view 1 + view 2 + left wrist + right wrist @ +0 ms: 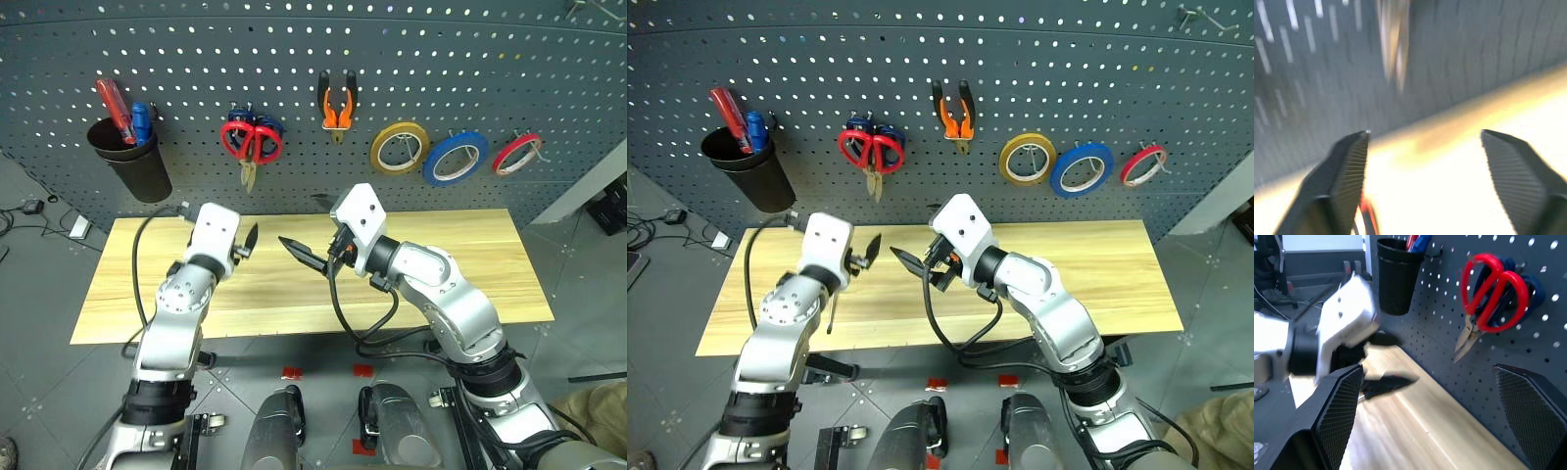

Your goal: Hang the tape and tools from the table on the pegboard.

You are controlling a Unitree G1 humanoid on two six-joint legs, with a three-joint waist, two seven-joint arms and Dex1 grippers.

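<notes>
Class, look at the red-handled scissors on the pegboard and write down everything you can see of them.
The red-handled scissors hang on the dark grey pegboard, between the black cup and the pliers. Two glossy red loop handles sit uppermost; the pale metal blades point down, closed or nearly so, tips above the table. They overlap a blue-handled pair hung behind them. The hook carrying them is hidden. Neither gripper touches them.

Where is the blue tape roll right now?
In the left eye view, the blue tape roll hangs on the pegboard toward the robot's right, between the yellow tape roll and the red tape roll.
</notes>
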